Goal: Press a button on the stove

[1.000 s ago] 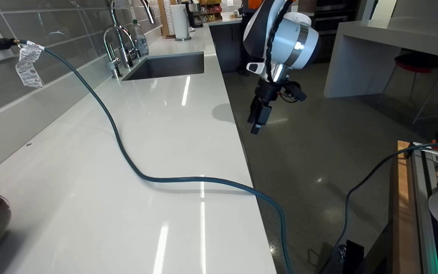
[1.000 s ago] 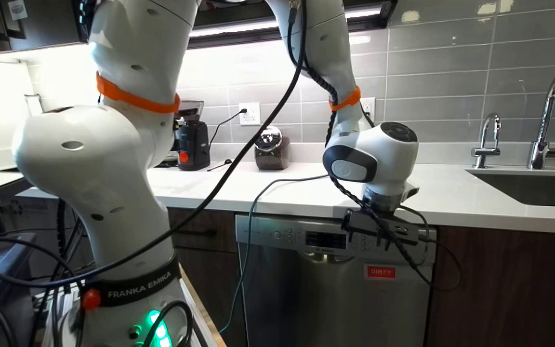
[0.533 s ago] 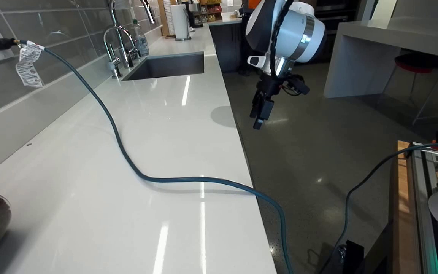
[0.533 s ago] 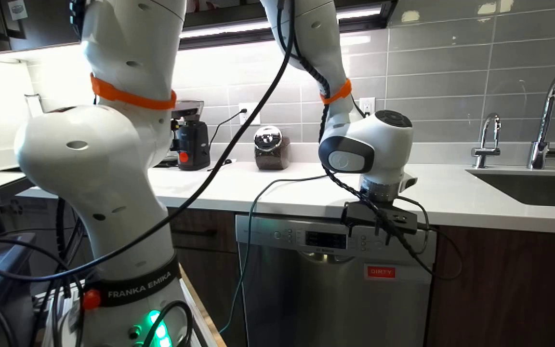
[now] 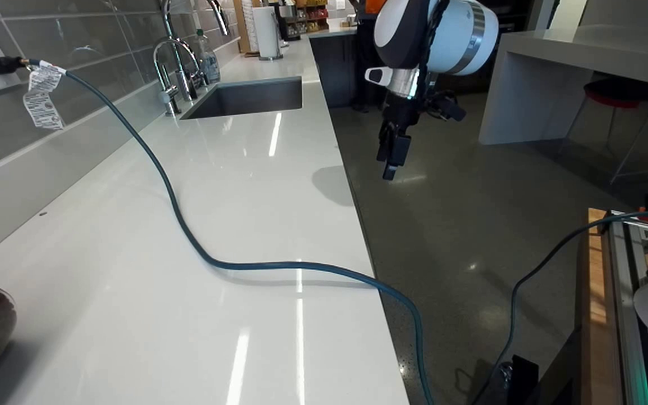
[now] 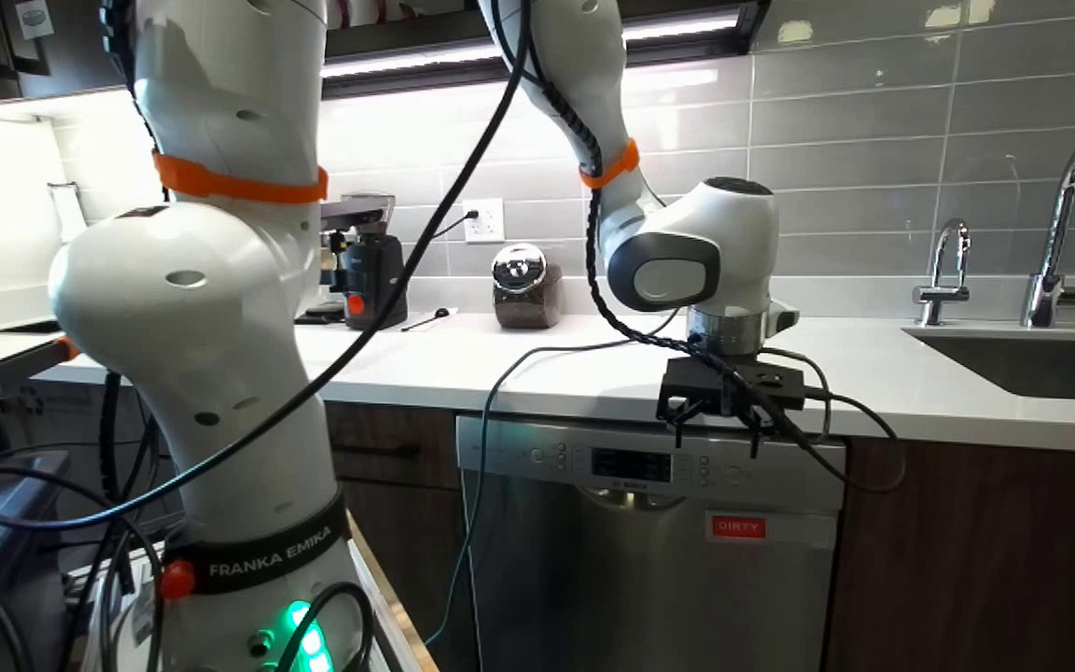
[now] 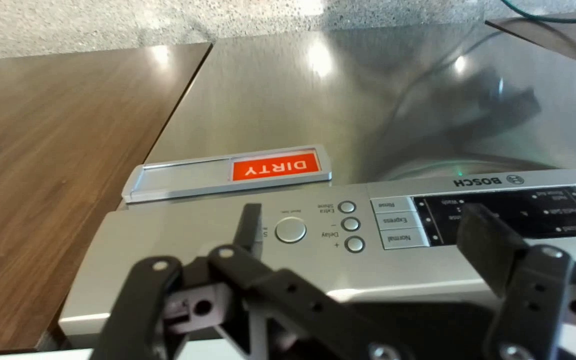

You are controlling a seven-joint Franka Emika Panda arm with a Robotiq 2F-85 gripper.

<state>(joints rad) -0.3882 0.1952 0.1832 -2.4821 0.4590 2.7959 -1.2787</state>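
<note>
No stove shows; the buttons are on a steel Bosch dishwasher (image 6: 631,579). Its control panel (image 7: 313,270) lies across the wrist view. It has a large round button (image 7: 290,230), a small column of round buttons (image 7: 351,224), flat buttons such as Express (image 7: 397,220), and a dark display (image 7: 543,212). My gripper (image 7: 365,220) is open and empty, its fingers (image 7: 251,222) spread apart over the panel in that view. In an exterior view the gripper (image 6: 717,445) hangs pointing down before the panel. It also shows in an exterior view (image 5: 388,169) beside the counter edge, apart from it.
A white counter (image 5: 279,225) with a teal cable (image 5: 296,265) across it runs above the dishwasher. A red DIRTY sign (image 7: 275,166) sits just below the panel. A sink (image 5: 251,97), a jar (image 6: 526,289) and a black appliance (image 6: 374,280) are on the counter.
The gripper has risen a little and turned, so both its fingers show side by side in an exterior view. The upper arm has swung left there. The gripper has taken hold of nothing.
</note>
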